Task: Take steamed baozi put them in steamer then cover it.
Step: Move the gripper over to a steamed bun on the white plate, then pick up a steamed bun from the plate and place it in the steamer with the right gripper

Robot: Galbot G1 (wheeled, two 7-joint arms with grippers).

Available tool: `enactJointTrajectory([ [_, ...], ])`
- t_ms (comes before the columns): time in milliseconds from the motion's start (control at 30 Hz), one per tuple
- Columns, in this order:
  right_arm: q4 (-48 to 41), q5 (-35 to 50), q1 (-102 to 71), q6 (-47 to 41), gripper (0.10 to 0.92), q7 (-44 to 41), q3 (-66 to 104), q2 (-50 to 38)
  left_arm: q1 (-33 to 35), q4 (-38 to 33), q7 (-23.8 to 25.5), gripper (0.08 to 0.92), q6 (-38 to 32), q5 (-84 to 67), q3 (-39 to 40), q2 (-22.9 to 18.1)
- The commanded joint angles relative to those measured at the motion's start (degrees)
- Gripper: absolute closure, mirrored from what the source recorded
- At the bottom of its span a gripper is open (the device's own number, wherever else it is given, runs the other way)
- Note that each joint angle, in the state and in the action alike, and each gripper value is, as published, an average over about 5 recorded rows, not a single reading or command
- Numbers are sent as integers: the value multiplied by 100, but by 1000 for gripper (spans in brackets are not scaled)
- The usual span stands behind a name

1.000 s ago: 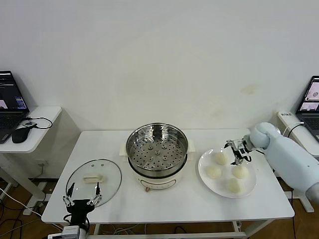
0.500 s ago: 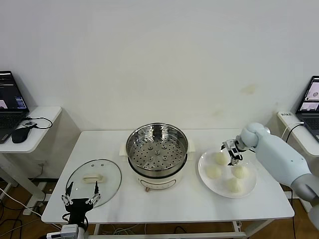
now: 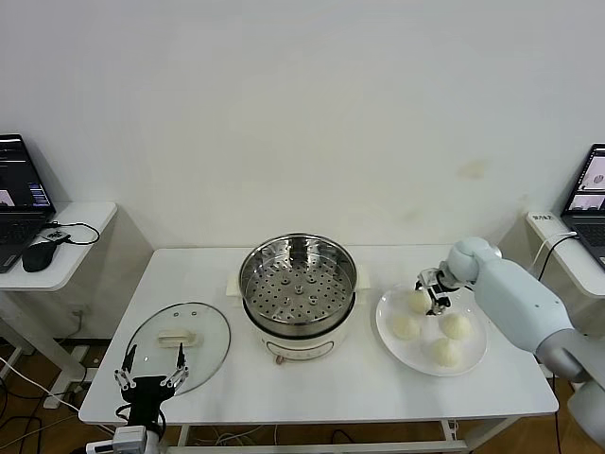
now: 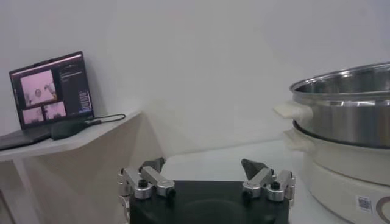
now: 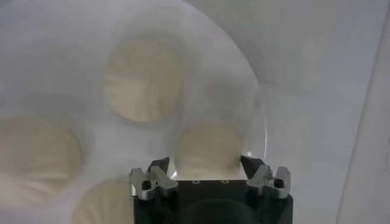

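R wrist cam shows right gripper (image 5: 206, 163) fingers apart, straddling a steamed baozi (image 5: 206, 151); left gripper (image 4: 206, 167) fingers apart too.

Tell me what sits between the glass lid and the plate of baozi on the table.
In the head view, the steamer stands between the cover and the plate. Bare tabletop lies on either side of it.

No lettering reads anywhere (the laptop (image 4: 52, 91) screen shows only blur).
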Motion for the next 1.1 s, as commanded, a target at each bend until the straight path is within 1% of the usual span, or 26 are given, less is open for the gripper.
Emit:
enactJointTrajectory([
  [33, 26, -7, 50, -2, 352, -11, -31, -12, 4, -5, -2, 177, -2, -1, -2, 0],
  [133, 183, 149, 136, -14, 359, -46, -137, -139, 3, -13, -3, 177, -2, 0, 3, -2],
  [267, 597, 575, 354, -96, 367, -112, -355, -421, -4, -13, -5, 177, -1, -3, 17, -2],
  [500, 1695, 1751, 1247, -319, 370, -221, -982, -1108, -20, -37, -4, 177, -5, -29, 27, 14],
  [633, 2115, 2351, 1980, -399, 366, -221, -1491, -1257, -36, -59, 0, 177, -4, -57, 41, 37],
  [867, 2282, 3103, 3117, -391, 361, -111, -2275, -787, -96, -56, -66, 177, 3, -260, 96, 57],
  [1100, 2436, 3601, 3751, -252, 356, 133, -2874, 24, -78, -51, -73, 177, -9, -314, 102, 83],
])
